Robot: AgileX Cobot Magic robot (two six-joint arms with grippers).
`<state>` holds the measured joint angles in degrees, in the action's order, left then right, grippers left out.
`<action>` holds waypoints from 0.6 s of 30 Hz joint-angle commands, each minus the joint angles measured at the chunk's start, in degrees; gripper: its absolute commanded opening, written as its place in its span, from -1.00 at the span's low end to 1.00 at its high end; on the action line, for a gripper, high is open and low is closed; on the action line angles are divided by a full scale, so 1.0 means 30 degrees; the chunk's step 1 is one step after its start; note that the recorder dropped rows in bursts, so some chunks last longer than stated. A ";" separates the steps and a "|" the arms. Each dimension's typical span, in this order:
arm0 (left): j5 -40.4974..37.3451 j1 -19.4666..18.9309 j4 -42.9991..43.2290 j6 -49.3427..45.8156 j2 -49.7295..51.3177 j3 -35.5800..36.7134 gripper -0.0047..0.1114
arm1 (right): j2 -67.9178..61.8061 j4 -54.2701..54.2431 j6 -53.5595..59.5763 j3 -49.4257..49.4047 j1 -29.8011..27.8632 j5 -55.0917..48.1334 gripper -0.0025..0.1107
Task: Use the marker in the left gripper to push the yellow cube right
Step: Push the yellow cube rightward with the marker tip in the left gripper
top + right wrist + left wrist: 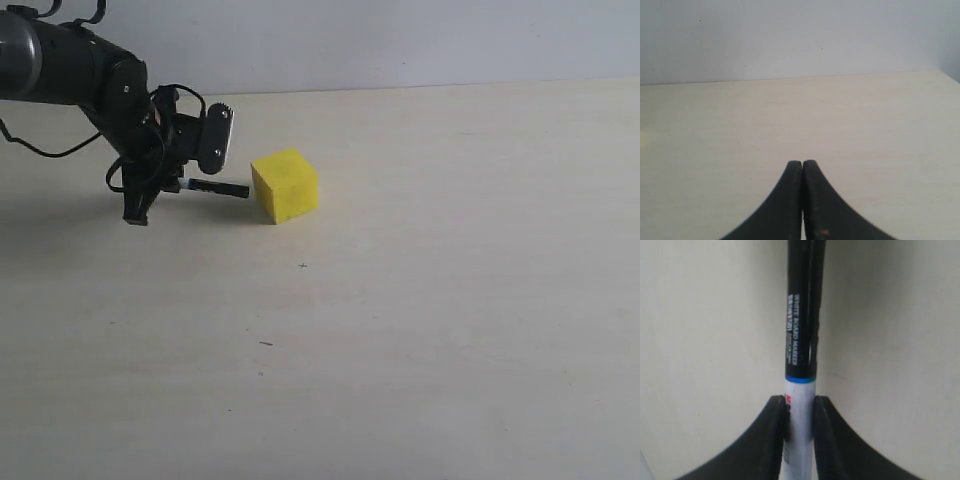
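Observation:
The yellow cube (285,185) rests on the pale table at upper left of centre in the exterior view. Left of it, my left gripper (140,205) is shut on the marker (215,187), which lies level and points right, its black tip at or just short of the cube's left face. In the left wrist view the marker (802,340) runs away from the jaws, white barrel pinched between the two black fingers (772,440), black cap beyond; the cube is out of that view. My right gripper (802,165) is shut with nothing in it and does not appear in the exterior view.
The light wooden table (420,330) stretches right of and in front of the cube, bare but for tiny specks. A grey wall (400,40) rises behind the table's far edge. The left arm's dark body (70,65) enters from the upper left.

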<state>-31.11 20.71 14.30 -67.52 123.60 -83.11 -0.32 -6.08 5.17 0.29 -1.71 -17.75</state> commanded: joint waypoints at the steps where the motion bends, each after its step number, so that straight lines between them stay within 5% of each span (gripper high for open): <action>1: -0.0079 -0.0783 0.0230 0.0821 -0.0173 -0.0080 -0.92 | 0.0107 0.0003 0.0130 -0.0098 -0.0102 0.0092 -0.96; 7: -0.0201 -0.1062 -0.0002 0.1248 -0.0173 -0.0080 -0.92 | 0.0107 0.0003 0.0130 -0.0098 -0.0102 0.0092 -0.96; 18: 0.1323 0.1308 -0.0011 0.1248 -0.0092 -0.0080 -0.92 | 0.0107 0.0003 0.0130 -0.0098 -0.0102 0.0092 -0.96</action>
<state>-28.98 23.35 14.91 -64.26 123.60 -83.11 -0.32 -6.08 5.17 0.29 -1.71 -17.75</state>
